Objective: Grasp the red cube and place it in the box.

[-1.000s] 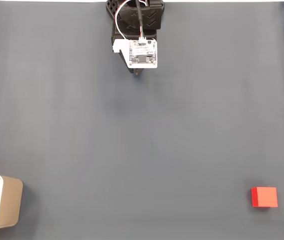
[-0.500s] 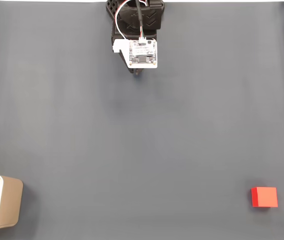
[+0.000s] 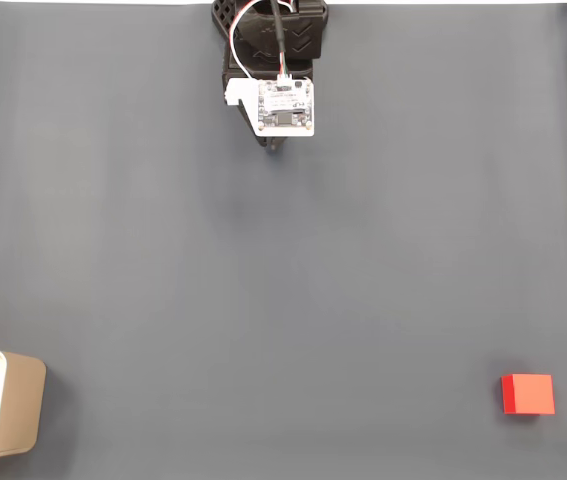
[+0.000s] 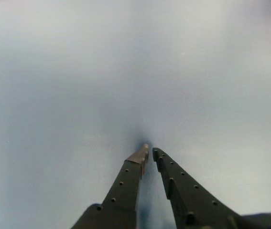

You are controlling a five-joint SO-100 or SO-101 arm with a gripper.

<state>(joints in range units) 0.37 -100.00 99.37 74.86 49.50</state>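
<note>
Awaiting first step: red cube (image 3: 528, 393) untouched at lower right, box (image 3: 20, 403) at lower left, well apart. Claw (image 4: 149, 153) nearly closed, holding nothing. Grasp and placement both left.

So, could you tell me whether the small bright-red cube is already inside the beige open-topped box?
No, the red cube sits on the grey mat at lower right in the fixed view, far from the box at lower left.
</note>
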